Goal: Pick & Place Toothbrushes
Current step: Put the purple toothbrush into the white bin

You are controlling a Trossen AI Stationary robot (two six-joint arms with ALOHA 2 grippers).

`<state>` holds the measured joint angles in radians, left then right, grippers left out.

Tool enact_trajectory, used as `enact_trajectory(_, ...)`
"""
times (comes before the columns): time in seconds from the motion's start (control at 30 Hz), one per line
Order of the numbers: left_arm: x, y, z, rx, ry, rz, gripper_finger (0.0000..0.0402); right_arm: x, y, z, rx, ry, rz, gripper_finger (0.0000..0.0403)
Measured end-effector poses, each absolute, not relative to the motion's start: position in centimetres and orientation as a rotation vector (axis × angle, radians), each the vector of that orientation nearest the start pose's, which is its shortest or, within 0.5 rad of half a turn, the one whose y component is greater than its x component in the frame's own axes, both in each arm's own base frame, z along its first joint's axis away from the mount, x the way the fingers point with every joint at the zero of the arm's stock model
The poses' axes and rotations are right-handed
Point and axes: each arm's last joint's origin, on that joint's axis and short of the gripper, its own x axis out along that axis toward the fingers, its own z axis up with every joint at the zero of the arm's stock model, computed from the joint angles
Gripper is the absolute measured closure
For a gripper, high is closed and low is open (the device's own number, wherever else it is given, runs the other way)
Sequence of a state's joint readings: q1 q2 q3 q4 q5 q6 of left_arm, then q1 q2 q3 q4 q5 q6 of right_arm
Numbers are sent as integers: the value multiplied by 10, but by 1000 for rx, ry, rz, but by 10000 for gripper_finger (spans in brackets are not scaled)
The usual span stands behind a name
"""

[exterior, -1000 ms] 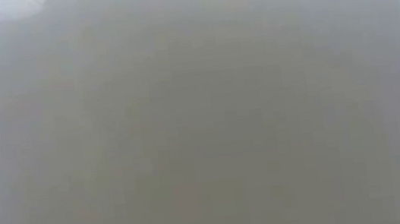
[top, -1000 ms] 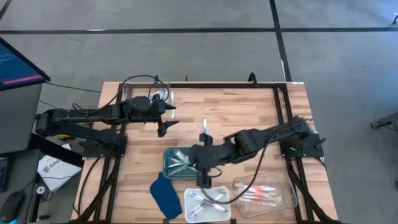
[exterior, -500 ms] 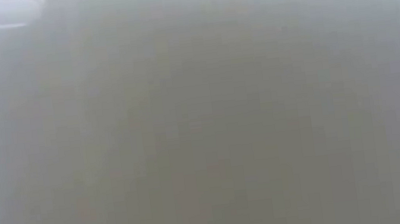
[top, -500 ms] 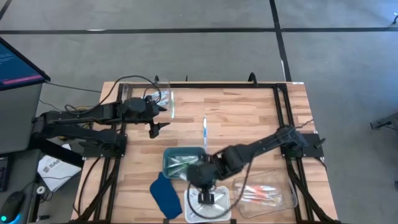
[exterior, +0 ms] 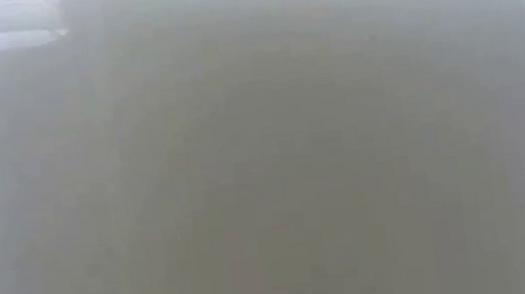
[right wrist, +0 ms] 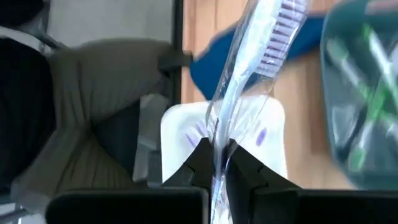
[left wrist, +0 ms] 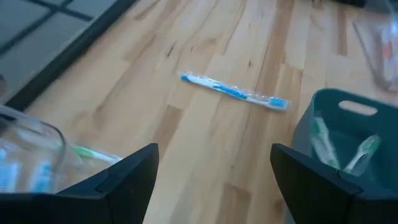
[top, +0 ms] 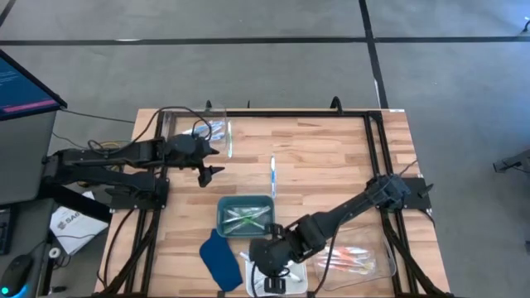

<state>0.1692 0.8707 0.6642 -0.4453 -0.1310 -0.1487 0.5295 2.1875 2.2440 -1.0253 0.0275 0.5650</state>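
My right gripper (top: 274,280) hangs over the white tray (top: 252,266) at the table's near edge, shut on a purple toothbrush (right wrist: 249,68) in a clear wrapper. Purple brushes (right wrist: 194,138) lie in that tray. A blue toothbrush (top: 272,175) lies flat on the wood mid-table. Green ones lie in the teal tray (top: 245,213), pink-orange ones in the clear tray (top: 352,257). My left gripper (top: 207,170) stands open and holds nothing near the clear tray (top: 199,132) at the far left. In the left wrist view it (left wrist: 214,180) faces the blue brush (left wrist: 236,92). My right gripper pinches the wrapped purple toothbrush by its handle (right wrist: 219,134) between its two fingers. The fingers slant down and lie roughly along the brush. Its bristle head (right wrist: 283,25) sticks out past the fingertips. The brush is lifted clear above the white tray.
A dark blue cloth piece (top: 219,258) lies left of the white tray, close to my right gripper. A black frame runs along the table's far and side edges. Bare wood shows at the far right. The low view shows only grey blur.
My right gripper has swung from above the teal tray toward the table's near edge and down, and now hangs over the white tray, staying shut on the purple brush. My left gripper has drawn back a little toward the table's left edge, staying open.
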Motion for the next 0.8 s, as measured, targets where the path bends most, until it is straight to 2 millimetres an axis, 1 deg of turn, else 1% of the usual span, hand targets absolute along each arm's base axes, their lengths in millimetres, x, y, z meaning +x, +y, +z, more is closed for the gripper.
enact_trajectory(0.1, 175, 28, 248, -205, 649, 302, 99, 407, 247, 306, 277, 1022, 174, 390)
enact_trajectory(0.17, 176, 22, 245, -223, 659, 277, 99, 403, 253, 296, 262, 1068, 143, 390)
enact_trajectory(0.23, 176, 17, 244, -233, 658, 255, 99, 407, 260, 286, 279, 1071, 138, 390)
enact_trajectory(0.4, 179, 2, 247, -242, 627, 183, 99, 410, 268, 262, 273, 1133, 104, 390)
enact_trajectory(0.5, 181, -6, 249, -241, 604, 137, 99, 411, 268, 249, 253, 1181, 76, 390)
enact_trajectory(0.63, 182, -16, 252, -237, 574, 85, 99, 412, 264, 239, 244, 1236, 30, 390)
enact_trajectory(0.8, 182, -23, 253, -246, 565, 52, 99, 412, 258, 237, 236, 1260, 5, 390)
